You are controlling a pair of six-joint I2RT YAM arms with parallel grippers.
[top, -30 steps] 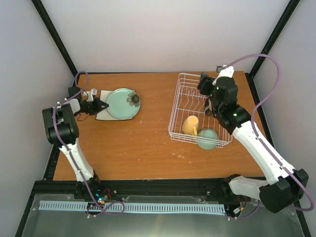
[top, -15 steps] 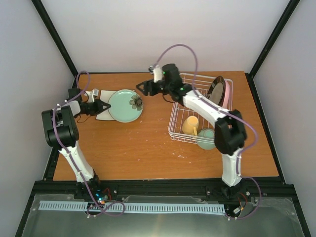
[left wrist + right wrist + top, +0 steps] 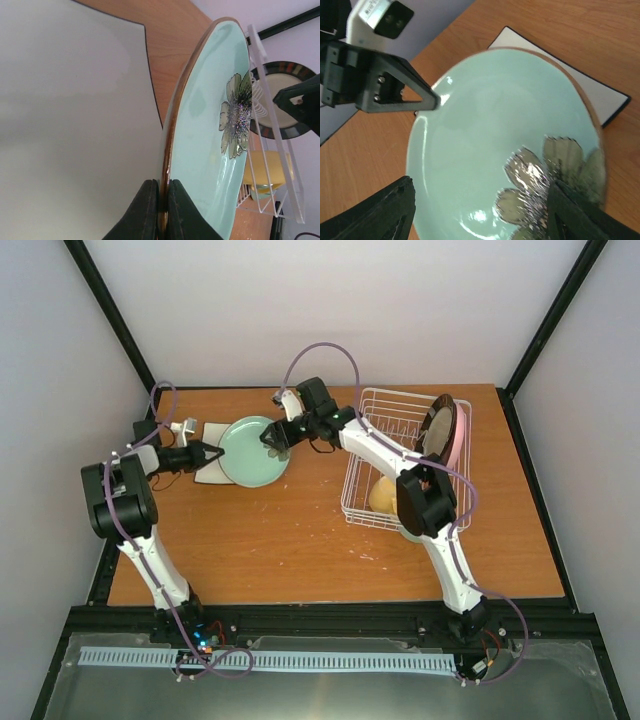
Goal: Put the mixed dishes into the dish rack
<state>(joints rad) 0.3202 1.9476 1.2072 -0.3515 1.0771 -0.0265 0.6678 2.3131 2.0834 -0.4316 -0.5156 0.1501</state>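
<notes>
Clamping mint-green plate [image 3: 250, 452] rim: left hand [image 3: 162, 200] | right hand [image 3: 277, 443] spread, arrived over plate

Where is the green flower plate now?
Top view: the green plate is left of the dish rack, over the white square plate, its left rim pinched by the left gripper, the right gripper at its flower side.

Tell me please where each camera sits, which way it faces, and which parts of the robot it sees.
Top external: above and behind the bases, looking down at the table; left arm and right arm show whole.
Left wrist: low by the table, facing the rack; its own fingers pinch the green plate.
Right wrist: above that plate, looking down; its open fingers at the lower corners, the left gripper opposite.
Shared: all three show the green plate.
</notes>
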